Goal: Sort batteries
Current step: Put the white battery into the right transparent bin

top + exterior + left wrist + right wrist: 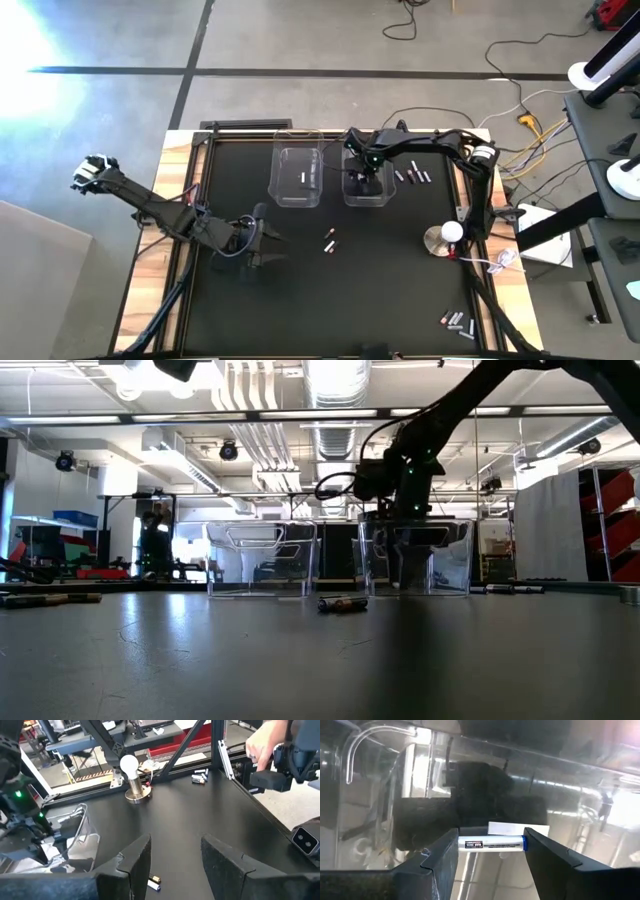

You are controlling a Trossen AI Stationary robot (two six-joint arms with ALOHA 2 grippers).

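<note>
A black worktop (300, 300) seen from above carries two clear bins side by side near its far edge. The right claw (366, 176) hangs inside the right bin (366, 190). Its wrist view shows it clenched on a silvery-white battery (491, 843), gripped end to end and lying crosswise between the two fingers (440, 855), with the bin's clear wall close behind. The left bin (298, 178) holds one pale battery (302, 178) on its floor.

The left claw (262, 240) rests low over the worktop, in front of the left bin, released and holding nothing. A light battery with a gold end (154, 882) lies on the worktop just ahead of it, between its fingers (136, 862) in the wrist view.

Two loose batteries (329, 241) lie close together near the worktop's middle. A small cluster (411, 176) lies just right of the right bin, and another cluster (457, 322) sits at the near right corner. A round silver disc with a white ball and a red wire (446, 239) stands by the right edge. A person's hand (262, 742) shows past the worktop's edge.
</note>
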